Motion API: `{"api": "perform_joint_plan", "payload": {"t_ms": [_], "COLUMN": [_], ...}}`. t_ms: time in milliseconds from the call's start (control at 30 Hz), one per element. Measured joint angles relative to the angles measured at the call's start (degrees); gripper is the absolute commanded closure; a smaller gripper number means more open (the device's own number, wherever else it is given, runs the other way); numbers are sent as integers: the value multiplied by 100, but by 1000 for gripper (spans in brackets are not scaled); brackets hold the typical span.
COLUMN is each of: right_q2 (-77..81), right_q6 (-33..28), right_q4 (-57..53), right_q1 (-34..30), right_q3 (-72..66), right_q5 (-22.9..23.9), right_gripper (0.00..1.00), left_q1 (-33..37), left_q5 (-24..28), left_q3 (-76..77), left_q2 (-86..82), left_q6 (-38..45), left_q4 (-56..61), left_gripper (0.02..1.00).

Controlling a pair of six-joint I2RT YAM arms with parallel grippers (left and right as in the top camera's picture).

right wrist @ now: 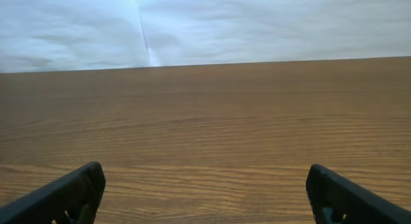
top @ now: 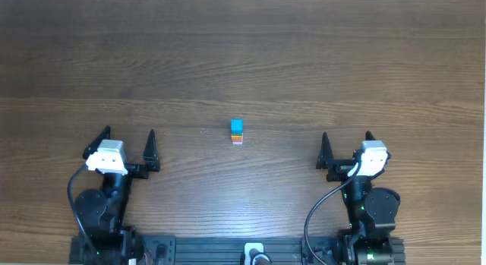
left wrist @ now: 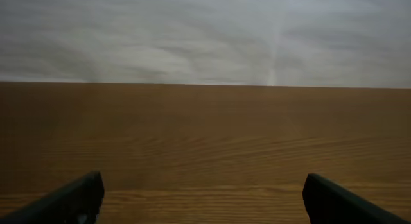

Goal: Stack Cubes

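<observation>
A small stack of cubes (top: 237, 131) stands at the middle of the wooden table, a blue cube on top with orange and pale layers showing beneath it. My left gripper (top: 127, 138) rests open near the table's front left, well to the left of the stack, its fingertips (left wrist: 77, 197) spread wide over bare wood. My right gripper (top: 346, 141) rests open at the front right, equally far from the stack, its fingertips (right wrist: 70, 190) wide apart with nothing between them.
The wooden table (top: 243, 60) stretches wide behind and to both sides of the stack. Both arm bases stand on a black rail (top: 228, 250) along the near edge. A pale wall (right wrist: 257, 25) rises beyond the table's far edge.
</observation>
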Motion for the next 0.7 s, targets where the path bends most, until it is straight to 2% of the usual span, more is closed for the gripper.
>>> {"api": "perform_joint_plan", "payload": {"t_ms": [700], "right_q2": [0], "right_q6": [-4], "right_q4": [0], "right_q1": [-144], "right_q3": [-9], "right_q5": [0], "right_gripper": [7], "left_q1": [0], "left_q5": [0], "left_q3": [0], "left_q2": [0], "left_q6": [0], "left_q4": [0], "left_gripper": [18]}}
